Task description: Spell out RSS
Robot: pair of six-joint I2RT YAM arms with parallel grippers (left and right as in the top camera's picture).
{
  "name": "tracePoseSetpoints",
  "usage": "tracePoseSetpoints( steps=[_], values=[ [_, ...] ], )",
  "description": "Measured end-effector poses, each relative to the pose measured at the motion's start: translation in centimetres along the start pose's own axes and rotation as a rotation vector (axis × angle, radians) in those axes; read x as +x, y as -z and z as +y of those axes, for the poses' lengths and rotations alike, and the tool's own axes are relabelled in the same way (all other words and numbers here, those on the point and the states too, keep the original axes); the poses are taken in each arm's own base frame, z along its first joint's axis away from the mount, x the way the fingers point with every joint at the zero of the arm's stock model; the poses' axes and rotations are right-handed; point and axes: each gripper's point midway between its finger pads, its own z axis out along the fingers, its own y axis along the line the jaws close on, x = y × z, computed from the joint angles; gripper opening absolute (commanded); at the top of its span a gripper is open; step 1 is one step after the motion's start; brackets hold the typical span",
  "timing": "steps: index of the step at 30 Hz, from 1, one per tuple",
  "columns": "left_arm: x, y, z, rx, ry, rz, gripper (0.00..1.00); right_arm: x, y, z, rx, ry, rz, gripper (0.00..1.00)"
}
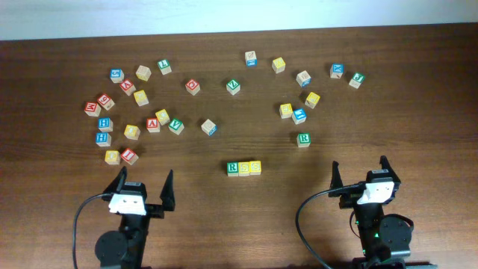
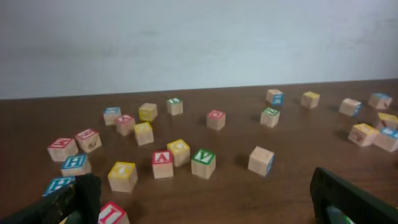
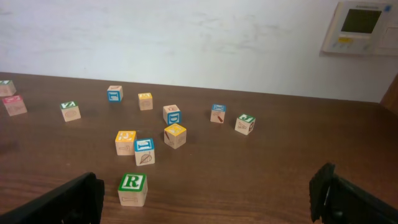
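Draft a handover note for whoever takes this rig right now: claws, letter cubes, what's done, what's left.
Left claw: open, empty, near the front edge.
Right claw: open, empty, likewise.
Front centre, one row: green R cube, first S cube, second S cube, side by side.
Done: RSS reads left to right from overhead.
Left: seemingly nothing; spare R cube sits apart, toward the right claw.

Wooden table (image 1: 239, 224): scattered cubes (image 1: 193, 86), RSS row (image 1: 244, 168)

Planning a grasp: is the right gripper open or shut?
Open: on the right gripper the jaws stand wide apart overhead, nothing between them.
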Motion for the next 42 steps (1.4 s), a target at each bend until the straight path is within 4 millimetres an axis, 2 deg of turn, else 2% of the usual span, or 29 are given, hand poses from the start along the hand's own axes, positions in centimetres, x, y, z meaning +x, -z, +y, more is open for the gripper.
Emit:
tracePoseSetpoints(
  steps=[18, 42],
  values=[
    [0.4, 0.4, 3.9, -0.227, 0.019, 0.013, 0.99, 0.0, 0.0, 0.0, 0.0, 0.001, 0.0, 0.98],
    [0.4, 0.4, 3.8, -0.221, 0.019, 0.014, 0.99, 0.0, 0.0, 0.0, 0.0, 0.0, 0.0, 0.98]
  ],
)
